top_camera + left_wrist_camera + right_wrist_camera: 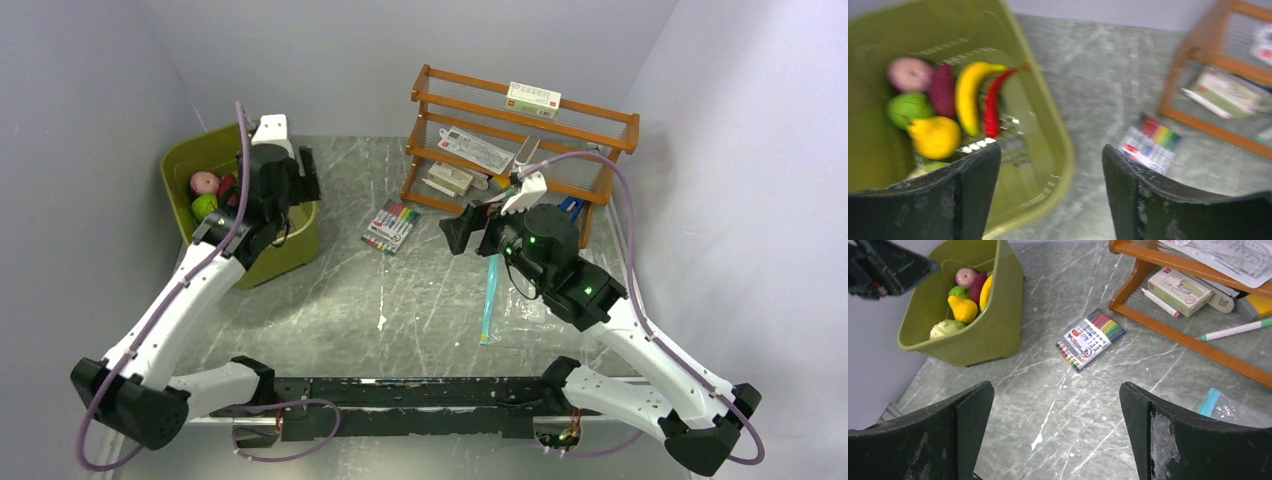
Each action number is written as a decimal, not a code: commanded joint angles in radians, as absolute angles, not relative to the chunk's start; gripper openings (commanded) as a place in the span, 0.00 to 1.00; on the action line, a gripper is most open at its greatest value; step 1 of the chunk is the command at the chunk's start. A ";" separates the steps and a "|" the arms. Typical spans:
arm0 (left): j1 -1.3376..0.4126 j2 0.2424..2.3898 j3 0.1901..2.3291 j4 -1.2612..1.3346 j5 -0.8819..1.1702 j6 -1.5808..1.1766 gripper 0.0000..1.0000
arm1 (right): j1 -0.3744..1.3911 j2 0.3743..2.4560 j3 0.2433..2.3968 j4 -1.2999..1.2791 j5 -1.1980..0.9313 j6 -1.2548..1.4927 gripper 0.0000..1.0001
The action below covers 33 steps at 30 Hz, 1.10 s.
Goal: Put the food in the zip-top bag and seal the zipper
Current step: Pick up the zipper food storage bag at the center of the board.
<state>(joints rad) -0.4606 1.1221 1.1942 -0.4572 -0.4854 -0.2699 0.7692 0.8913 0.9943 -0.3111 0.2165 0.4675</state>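
**Nothing picked up yet**

Top view: the left arm [185,300] stretches to the olive-green tub [285,255] in the upper left, with its head over the tub's right half. A pink and a green bit of the food [205,195] show inside. The right arm [610,300] is right of centre. The teal zipper [489,300] lies flat on the grey table [400,300], running from under that arm's head down toward the bottom edge. A marker pack [392,226] sits mid-frame, and a wooden rack [520,130] is at the top.

Left wrist view (blurry): the left gripper [1050,152] is spread wide with nothing in it. The food sits up and left of it in the tub: banana [968,95], red chili [993,102], plus purple-red, pink, green, yellow and pale green pieces. The left finger overlaps the tub in the frame; can't tell if it touches.

Right wrist view: the right gripper [1055,390] is wide apart too, and empty. The zip-top bag [1235,410] pokes in at the lower right, just past the right finger, flat on the table. The tub of food is well apart from it, at upper left.
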 commanded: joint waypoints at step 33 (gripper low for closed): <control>0.110 1.918 1.501 -0.105 -0.623 -0.111 0.80 | 0.775 0.842 1.188 -0.418 0.131 0.242 0.97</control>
<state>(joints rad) 0.0891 1.8996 1.4677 -0.1692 -0.5648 -0.1474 0.7700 0.8265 1.1206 -0.3668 0.1093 0.2600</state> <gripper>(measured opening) 0.808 0.972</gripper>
